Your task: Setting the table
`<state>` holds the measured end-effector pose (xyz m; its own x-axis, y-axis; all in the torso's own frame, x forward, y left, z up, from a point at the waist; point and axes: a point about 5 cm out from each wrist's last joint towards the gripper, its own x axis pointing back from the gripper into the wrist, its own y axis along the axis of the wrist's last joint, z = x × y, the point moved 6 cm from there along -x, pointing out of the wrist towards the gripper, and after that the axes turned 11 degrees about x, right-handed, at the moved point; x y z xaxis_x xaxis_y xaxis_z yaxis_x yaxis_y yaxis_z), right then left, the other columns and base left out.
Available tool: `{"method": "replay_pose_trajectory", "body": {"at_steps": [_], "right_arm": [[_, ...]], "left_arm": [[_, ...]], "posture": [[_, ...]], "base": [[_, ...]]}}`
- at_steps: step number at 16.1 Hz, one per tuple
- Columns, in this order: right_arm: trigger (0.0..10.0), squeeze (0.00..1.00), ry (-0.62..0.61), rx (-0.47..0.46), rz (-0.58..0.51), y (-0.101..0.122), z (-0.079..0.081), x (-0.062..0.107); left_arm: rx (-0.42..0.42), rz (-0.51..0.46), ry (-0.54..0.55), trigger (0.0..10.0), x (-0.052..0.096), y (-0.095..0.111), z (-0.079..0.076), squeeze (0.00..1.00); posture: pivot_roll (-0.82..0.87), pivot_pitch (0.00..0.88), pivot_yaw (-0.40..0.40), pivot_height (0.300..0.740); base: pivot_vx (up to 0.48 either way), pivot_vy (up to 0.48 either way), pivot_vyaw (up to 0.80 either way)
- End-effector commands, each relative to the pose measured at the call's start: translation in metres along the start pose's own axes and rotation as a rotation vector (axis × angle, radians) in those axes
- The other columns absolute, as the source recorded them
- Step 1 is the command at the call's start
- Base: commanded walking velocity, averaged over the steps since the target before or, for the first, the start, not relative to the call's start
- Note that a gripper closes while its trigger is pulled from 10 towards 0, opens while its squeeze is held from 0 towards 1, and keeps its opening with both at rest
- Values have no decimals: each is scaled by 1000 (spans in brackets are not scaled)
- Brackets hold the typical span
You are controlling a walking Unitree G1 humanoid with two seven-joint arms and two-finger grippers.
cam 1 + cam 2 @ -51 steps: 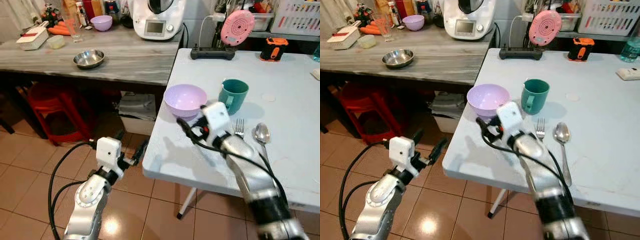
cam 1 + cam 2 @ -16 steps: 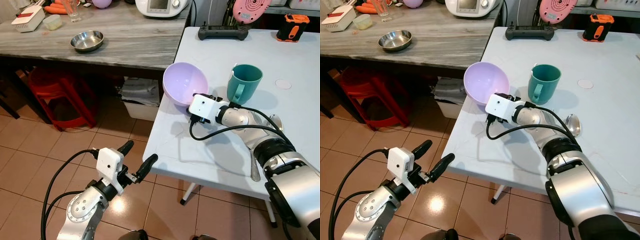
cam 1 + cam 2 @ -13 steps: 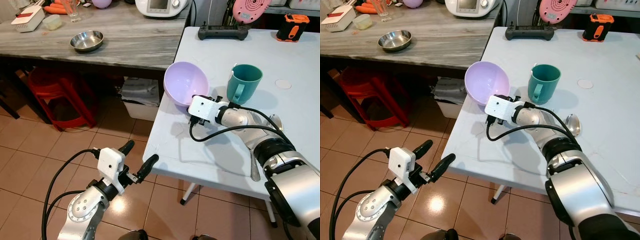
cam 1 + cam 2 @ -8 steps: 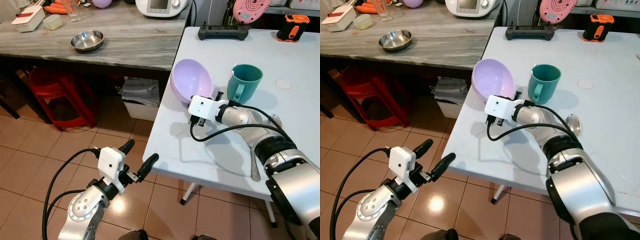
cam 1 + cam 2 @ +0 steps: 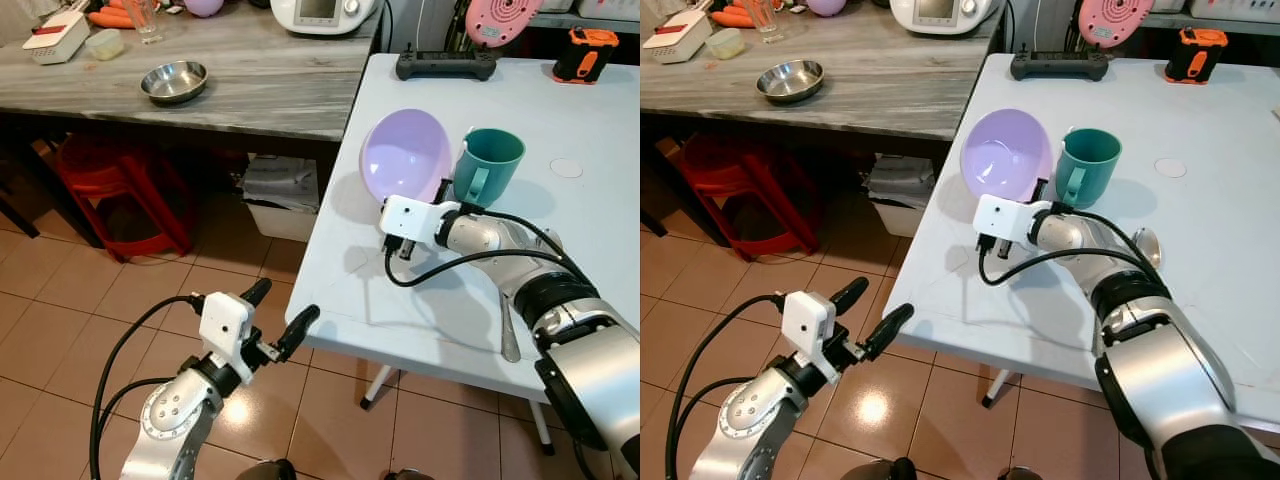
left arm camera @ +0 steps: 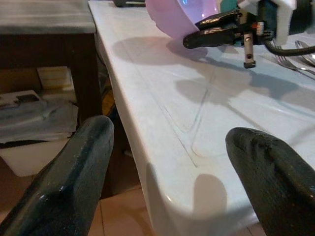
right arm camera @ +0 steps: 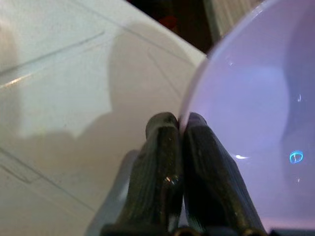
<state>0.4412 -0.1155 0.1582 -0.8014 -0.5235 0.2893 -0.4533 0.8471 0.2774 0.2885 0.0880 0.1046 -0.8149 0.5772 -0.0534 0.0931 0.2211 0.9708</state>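
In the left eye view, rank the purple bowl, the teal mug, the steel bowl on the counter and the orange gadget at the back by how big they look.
1. Purple bowl, lifted and tilted in the right hand.
2. Teal mug.
3. Steel bowl and orange gadget look much alike; both sit farther from the camera, so I won't rank them.

Head stereo looking down at counter (image 5: 440,300) corner; wrist cams close, both sharing lilac bowl (image 6: 184,17).
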Motion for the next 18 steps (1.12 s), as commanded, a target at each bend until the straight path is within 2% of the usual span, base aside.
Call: {"method": "replay_pose_trajectory", "body": {"at_steps": [1, 5, 6, 8, 10, 13, 14, 16, 17, 18], "right_arm": [[0, 0, -27, 13, -45, 8, -11, 0], [0, 0, -114, -22, -195, 30, -22, 7], [0, 0, -145, -55, -246, 38, -25, 9], [0, 0, -225, -168, -329, 51, -28, 16], [0, 0, -313, -305, -370, 59, -24, 27], [0, 0, -432, -493, -353, 60, -16, 42], [0, 0, -489, -599, -334, 59, -12, 51], [118, 0, -534, -676, -317, 60, -10, 61], [1137, 0, -553, -712, -317, 64, -7, 69], [10000, 0, -563, -734, -308, 67, -5, 73]], "left_arm": [[-16, -3, 21, 10000, 1, 1, 4, 0], [-52, -61, 93, 10000, -9, 12, 18, 0], [-59, -68, 148, 10000, -10, 13, 27, 0], [-86, -82, 277, 10000, -13, 16, 48, 0], [-100, -92, 380, 10000, -14, 19, 64, 0], [-86, -106, 443, 10000, -11, 22, 75, 0], [-79, -120, 466, 10000, -11, 24, 80, 0], [-79, -131, 487, 10000, -13, 28, 84, 0], [-78, -140, 498, 10000, -14, 30, 85, 0], [-74, -144, 507, 10000, -15, 31, 87, 0]], "posture": [[13, 134, 69, 740], [-3, 106, 60, 740], [-6, 101, 59, 740], [-20, 80, 49, 740], [-25, 73, 46, 740], [-41, 71, 51, 740], [-41, 71, 51, 740], [-52, 72, 54, 740], [-52, 72, 54, 740], [-52, 72, 54, 740]], "base": [[0, 0, 0], [0, 0, 0], [0, 0, 0], [0, 0, 0], [0, 0, 0], [0, 0, 0], [0, 0, 0], [0, 0, 0], [0, 0, 0], [0, 0, 0]]}}
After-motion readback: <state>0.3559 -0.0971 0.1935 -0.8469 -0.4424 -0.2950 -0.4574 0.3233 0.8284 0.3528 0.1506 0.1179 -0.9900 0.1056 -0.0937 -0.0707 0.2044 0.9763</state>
